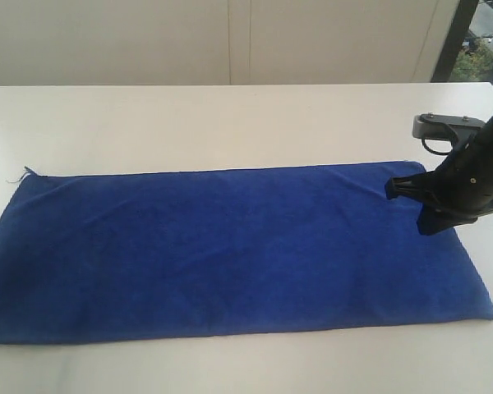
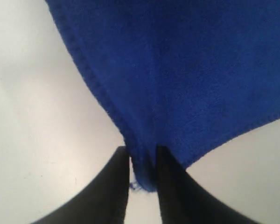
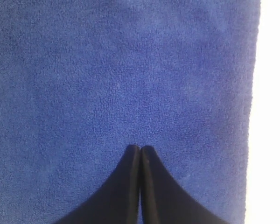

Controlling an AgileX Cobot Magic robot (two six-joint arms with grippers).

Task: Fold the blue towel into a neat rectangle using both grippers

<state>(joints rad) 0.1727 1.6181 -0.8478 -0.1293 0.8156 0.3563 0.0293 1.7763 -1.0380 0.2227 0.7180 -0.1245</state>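
White table (image 1: 230, 123), blue towel (image 1: 230, 246) lying flat across the centre. Right claw (image 1: 394, 187) pressed together, over the towel's 3 o'clock end. Left claw (image 2: 143, 154) slightly spread, towel corner between its jaws.

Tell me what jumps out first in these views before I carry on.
The blue towel dominates, spread flat across the white table. The right gripper sits with jaws shut above the towel's right end. In the left wrist view, a towel corner lies between the parted fingers of the left gripper; whether it is clamped is unclear.
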